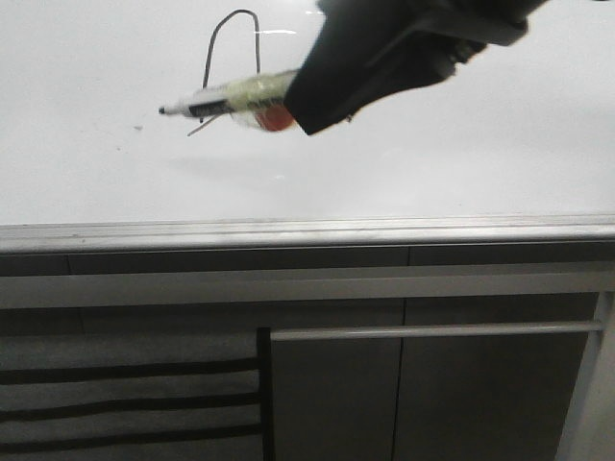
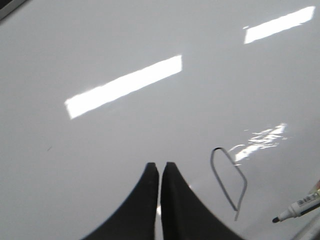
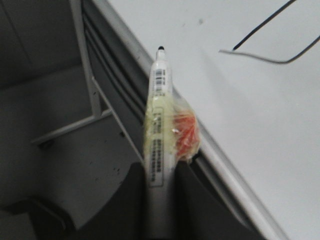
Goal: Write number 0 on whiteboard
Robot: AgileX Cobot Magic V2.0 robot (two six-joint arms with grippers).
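The large glossy white whiteboard point(image 1: 461, 163) with its silver-grey metal edge rail fills the upper part of the front view, lying flat, ceiling lights glaring off it in the left wrist view. Below the rail stand dark grey cabinet panels point(image 1: 336, 394) with a pale horizontal bar across them. Over the board's far side comes the right arm's black gripper point(image 1: 300, 96), its fingers clamped on a white marker pen point(image 1: 226, 98) wrapped in yellowish tape with an orange-red patch; the pen lies nearly level in the front view, dark tip pointing to the left, out beyond the drawing. Whether that tip touches the board, I cannot tell. In the right wrist view the pen point(image 3: 159, 130) runs straight out from between the black fingers, barcode label showing near the tip. The left gripper point(image 2: 160, 172) shows in its own wrist view, black fingers pressed together with only a sliver between them, holding nothing, above bare board. And there is the number 0 point(image 1: 233, 48), a thin dark hand-drawn loop, tall and narrow, on the whiteboard just behind the pen; in the left wrist view it point(image 2: 229, 182) sits beside the closed fingers, short tail at its pointed corner. A small dark speck point(image 1: 137, 128) lies near the pen tip.
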